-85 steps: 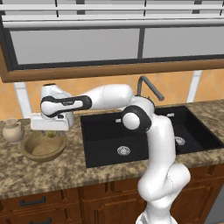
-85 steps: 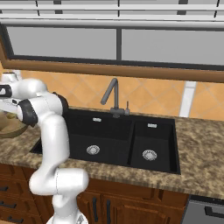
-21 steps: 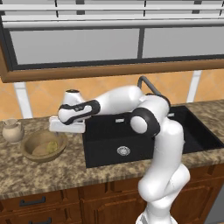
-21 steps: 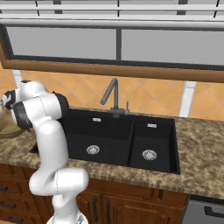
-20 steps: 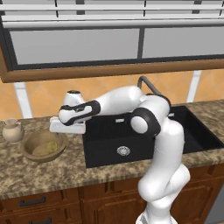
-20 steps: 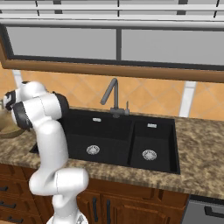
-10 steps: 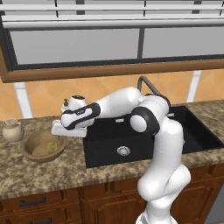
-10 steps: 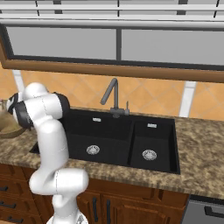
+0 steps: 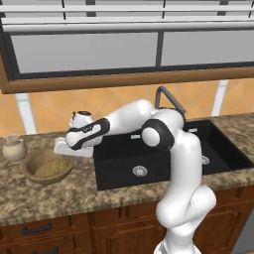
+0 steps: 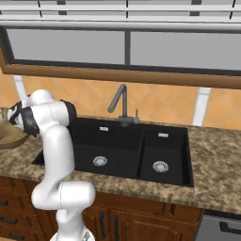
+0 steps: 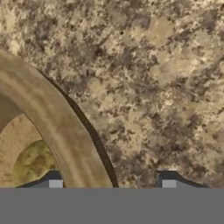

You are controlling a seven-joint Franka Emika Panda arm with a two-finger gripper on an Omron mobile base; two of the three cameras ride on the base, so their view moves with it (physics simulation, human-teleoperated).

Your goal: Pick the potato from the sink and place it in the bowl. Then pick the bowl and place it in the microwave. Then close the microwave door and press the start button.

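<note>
The tan wooden bowl [image 9: 31,171] sits on the granite counter left of the black sink [image 9: 119,155], with the pale potato [image 9: 58,165] lying inside it. My gripper [image 9: 68,152] hangs low over the bowl's right rim. In the hand view the gripper [image 11: 111,184] is open and straddles the thick bowl rim [image 11: 57,127]: one fingertip [image 11: 54,183] is over the bowl's inside near the potato [image 11: 33,162], the other is outside over the counter. The bowl [image 10: 9,136] also shows at the left edge of the right base view. The microwave and its door are out of view.
A small beige jug [image 9: 13,148] stands just behind and left of the bowl. The dark curved faucet [image 9: 168,97] rises behind the double-basin sink [image 10: 122,141]. Speckled granite counter [image 9: 74,191] runs in front of bowl and sink, above wooden drawers.
The hand has come down and a little left to the bowl's right rim, and the jaws have narrowed somewhat. Bowl and potato have not moved.
</note>
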